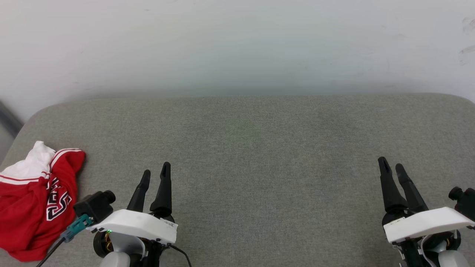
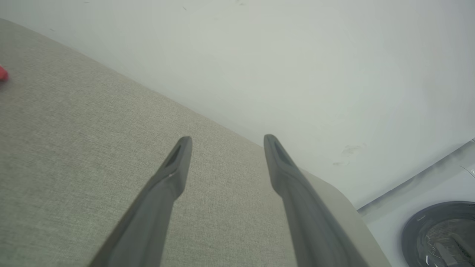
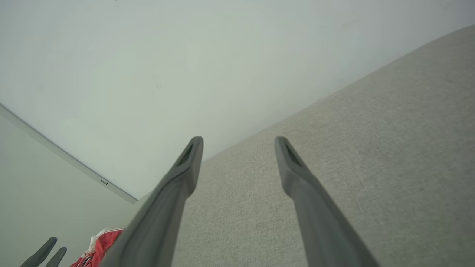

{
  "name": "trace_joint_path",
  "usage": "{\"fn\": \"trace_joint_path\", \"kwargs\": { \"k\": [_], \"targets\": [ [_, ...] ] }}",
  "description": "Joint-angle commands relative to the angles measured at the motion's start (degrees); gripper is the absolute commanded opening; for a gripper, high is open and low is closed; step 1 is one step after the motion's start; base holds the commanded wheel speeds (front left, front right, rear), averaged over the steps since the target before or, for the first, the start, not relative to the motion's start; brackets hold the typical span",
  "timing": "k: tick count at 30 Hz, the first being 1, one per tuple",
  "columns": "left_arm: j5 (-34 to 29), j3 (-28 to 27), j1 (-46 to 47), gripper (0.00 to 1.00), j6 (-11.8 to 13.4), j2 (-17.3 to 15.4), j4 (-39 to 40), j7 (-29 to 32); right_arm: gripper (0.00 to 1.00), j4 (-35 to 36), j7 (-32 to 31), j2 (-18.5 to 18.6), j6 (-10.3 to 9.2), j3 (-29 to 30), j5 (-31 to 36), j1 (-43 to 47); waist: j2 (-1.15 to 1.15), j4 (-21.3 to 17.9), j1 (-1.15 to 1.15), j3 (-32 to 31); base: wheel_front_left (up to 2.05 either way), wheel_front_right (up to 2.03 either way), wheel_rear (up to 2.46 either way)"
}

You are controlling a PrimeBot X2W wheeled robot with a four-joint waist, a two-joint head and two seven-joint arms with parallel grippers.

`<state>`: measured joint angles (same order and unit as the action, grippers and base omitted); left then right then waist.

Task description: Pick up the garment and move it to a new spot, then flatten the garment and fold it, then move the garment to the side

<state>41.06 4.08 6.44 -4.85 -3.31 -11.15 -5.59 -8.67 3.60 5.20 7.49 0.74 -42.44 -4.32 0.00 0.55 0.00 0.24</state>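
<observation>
A crumpled bright red soft-fabric garment (image 1: 29, 215) with white panels, striped trim and block lettering is lying at the near left corner of the grey fabric-covered, round-cornered counter (image 1: 259, 155), just beside the left arm's black wrist camera (image 1: 94, 207). The left tool (image 1: 156, 168) and right tool (image 1: 390, 163), each with two long dark fingers, are hovering over the near edge, jaws spread wide and gripping nothing, the right one well apart from the garment. A plain white wall (image 1: 237, 44) is rising behind, and a dark round door (image 2: 438, 233) is showing beyond the counter's corner.
</observation>
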Motion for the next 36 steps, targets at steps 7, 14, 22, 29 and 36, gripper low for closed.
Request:
{"fn": "trace_joint_path", "kwargs": {
  "k": [7, 14, 22, 29, 36],
  "targets": [
    [-7.4, 1.6, 1.8, 1.00, 0.8, -1.2, 0.5, -1.7, 1.00, 1.4, -0.1, 0.2, 0.01, -0.1, 6.8, 0.0, 0.00, 0.2, 0.00, 0.0, 0.00, 0.00, 0.00],
    [-12.3, 2.8, 1.9, 1.00, 1.5, -1.7, -0.3, -2.8, 1.00, 1.7, -0.5, -0.2, 0.01, 0.0, 11.5, 0.3, 0.00, 0.3, 0.00, -0.1, 0.00, 0.00, 0.00],
    [-16.4, 4.0, 2.4, 1.00, 2.0, -2.0, -1.1, -3.9, 1.00, 2.0, -0.8, -0.5, 0.01, 0.3, 16.0, 0.4, 0.00, 0.5, 0.00, 0.0, 0.00, 0.00, 0.00],
    [-20.9, 5.2, 2.7, 1.00, 2.4, -2.4, -1.6, -5.0, 1.00, 2.5, -1.0, -0.9, 0.01, 0.3, 20.6, 0.8, 0.00, 0.6, 0.00, -0.1, 0.00, 0.00, 0.00],
    [-23.6, 5.7, 2.6, 1.00, 2.9, -2.4, -2.3, -5.8, 1.00, 3.0, -1.4, -1.3, 0.00, 0.6, 23.7, 1.1, 0.00, 0.7, 0.00, -0.1, 0.00, 0.00, 0.00]
  ]
}}
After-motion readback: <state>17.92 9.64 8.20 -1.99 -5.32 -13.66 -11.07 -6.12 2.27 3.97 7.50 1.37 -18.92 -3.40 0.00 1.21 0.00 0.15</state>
